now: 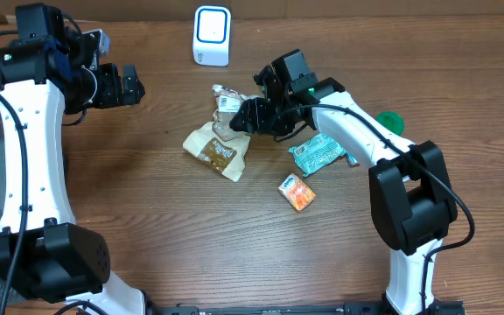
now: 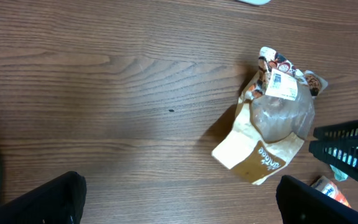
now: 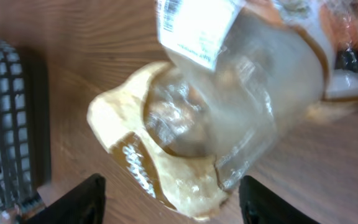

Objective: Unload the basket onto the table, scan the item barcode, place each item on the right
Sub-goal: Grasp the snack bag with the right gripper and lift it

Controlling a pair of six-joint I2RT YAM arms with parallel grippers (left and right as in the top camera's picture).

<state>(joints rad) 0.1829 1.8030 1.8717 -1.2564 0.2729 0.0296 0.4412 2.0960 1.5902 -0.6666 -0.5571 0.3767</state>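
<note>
Overhead, the snack bag lies lengthwise toward the scanner, label end nearest it; left gripper and right gripper released.

Soft, even light falls from above in the overhead view, and the tan bag throws only a faint shadow on the table. In the left wrist view the tan bag is sharp, with a darker shadow along its left edge. Close up in the right wrist view, the tan bag is blurred, its clear plastic glares, and the label above is washed out.
</note>
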